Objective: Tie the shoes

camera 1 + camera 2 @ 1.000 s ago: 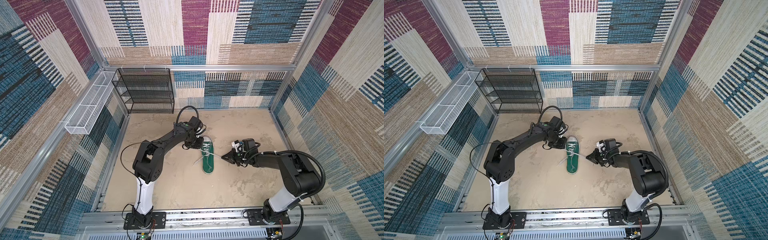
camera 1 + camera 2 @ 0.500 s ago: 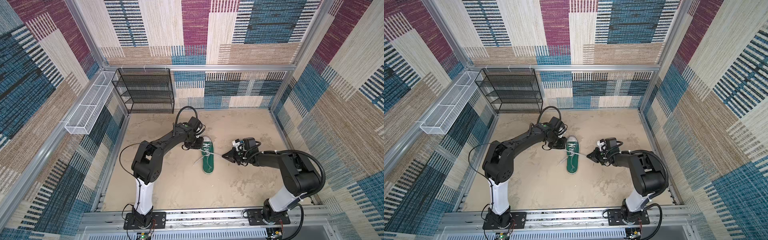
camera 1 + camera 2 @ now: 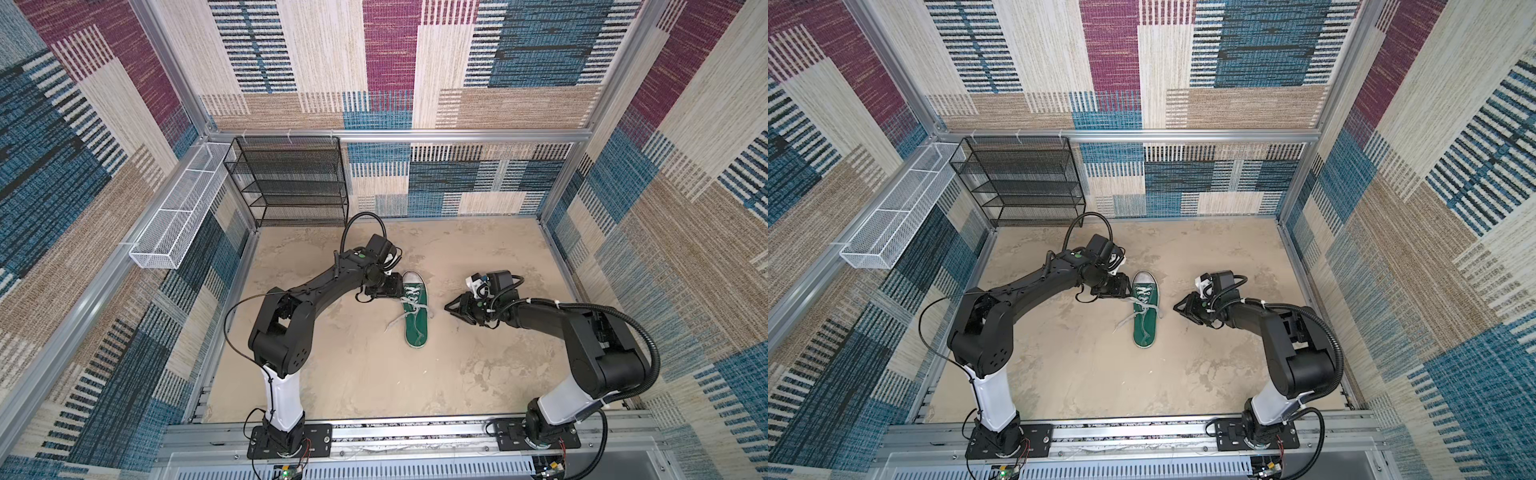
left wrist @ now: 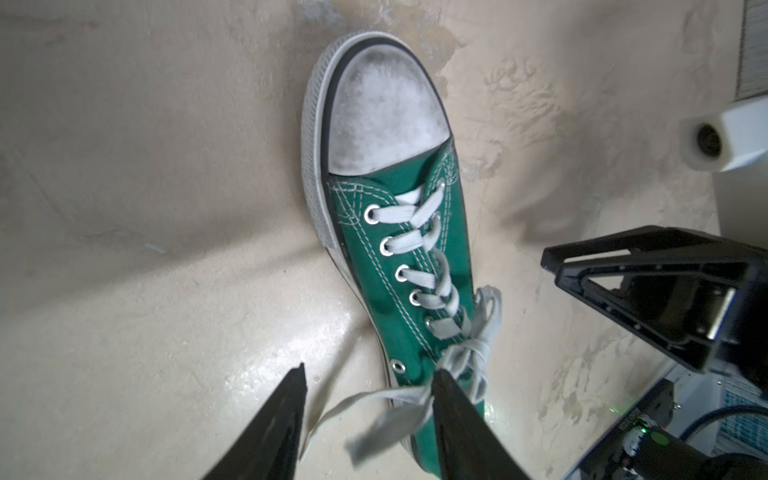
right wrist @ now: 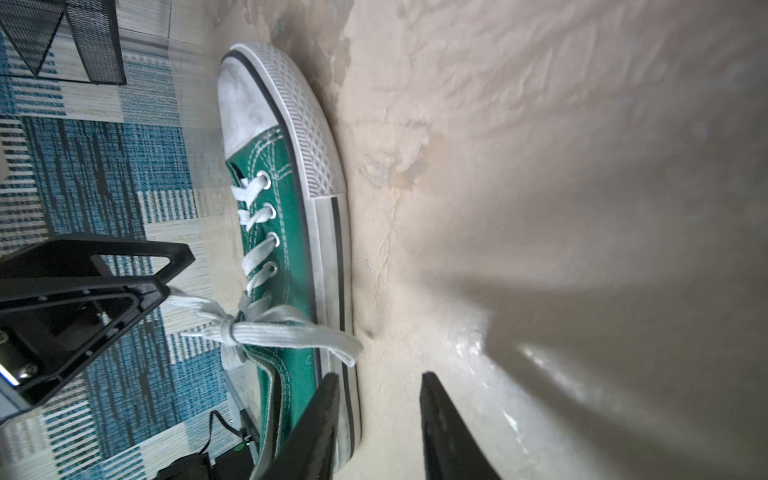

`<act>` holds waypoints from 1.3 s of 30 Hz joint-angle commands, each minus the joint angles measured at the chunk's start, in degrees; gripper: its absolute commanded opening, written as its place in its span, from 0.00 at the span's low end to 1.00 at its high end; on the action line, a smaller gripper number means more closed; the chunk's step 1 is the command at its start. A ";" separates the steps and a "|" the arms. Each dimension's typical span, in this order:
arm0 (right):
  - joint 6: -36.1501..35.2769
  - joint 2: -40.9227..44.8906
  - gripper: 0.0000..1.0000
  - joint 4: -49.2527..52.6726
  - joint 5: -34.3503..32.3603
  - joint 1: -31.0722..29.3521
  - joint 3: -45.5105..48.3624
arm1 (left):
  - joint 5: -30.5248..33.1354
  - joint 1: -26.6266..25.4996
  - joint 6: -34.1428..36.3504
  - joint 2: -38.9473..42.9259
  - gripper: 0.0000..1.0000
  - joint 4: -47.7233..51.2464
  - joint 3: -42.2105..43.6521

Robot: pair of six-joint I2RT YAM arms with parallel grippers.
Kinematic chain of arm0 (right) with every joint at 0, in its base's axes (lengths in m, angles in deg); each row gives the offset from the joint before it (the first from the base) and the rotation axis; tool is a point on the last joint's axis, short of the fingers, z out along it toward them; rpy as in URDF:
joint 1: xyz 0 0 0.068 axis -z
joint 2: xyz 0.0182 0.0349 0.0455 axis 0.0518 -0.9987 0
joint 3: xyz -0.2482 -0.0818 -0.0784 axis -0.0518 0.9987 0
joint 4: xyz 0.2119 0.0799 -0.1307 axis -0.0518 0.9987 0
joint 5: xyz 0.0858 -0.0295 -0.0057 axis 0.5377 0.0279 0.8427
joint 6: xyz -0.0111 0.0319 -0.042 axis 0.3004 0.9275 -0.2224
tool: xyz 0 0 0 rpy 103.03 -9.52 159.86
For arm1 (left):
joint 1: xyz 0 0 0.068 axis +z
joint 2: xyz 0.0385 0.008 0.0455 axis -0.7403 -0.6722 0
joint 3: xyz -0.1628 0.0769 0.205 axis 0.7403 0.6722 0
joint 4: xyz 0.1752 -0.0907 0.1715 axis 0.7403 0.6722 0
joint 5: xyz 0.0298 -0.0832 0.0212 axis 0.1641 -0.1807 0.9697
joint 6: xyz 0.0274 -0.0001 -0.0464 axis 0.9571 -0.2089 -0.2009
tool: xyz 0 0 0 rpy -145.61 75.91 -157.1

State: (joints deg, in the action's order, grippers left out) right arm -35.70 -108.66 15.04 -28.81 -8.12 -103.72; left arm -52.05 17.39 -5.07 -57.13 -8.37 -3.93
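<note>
**Shoe lies between two open end effectors**

The green shoe (image 3: 415, 316) lies mid-bench (image 3: 353, 374), toe toward the back wall (image 3: 457, 187). The left end effector (image 4: 370, 370) is open beside it, a loose lace (image 4: 374, 399) crossing the gap. The right end effector (image 5: 380, 375) is open and empty, near the sole.

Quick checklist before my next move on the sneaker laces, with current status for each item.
1. left tool jaws apart: ok.
2. right tool open, nothing between its jaws: ok.
3. sneaker upright on the floor: ok.
4. knot formed in the laces: ok; tightness cannot tell.
5. Laces clear of left tool: cannot tell; the left wrist view shows a strand between its jaws.
</note>
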 commanded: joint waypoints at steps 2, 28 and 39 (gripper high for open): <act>-13.64 3.70 0.32 5.15 -8.22 -2.37 -3.70 | -2.64 0.25 -2.05 2.41 0.49 -2.20 1.13; -51.27 2.94 0.29 -4.19 0.51 -12.53 -7.73 | -13.98 -1.45 -12.97 1.01 0.35 -15.51 8.84; -51.64 0.98 0.27 -7.49 1.45 -12.99 -5.43 | -14.30 -1.44 -13.51 0.82 0.19 -16.92 10.12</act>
State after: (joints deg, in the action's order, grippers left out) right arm -86.76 -107.63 10.78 -28.68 -21.06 -109.80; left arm -65.45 15.99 -17.37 -56.38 -23.71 5.84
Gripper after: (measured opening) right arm 0.267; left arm 0.191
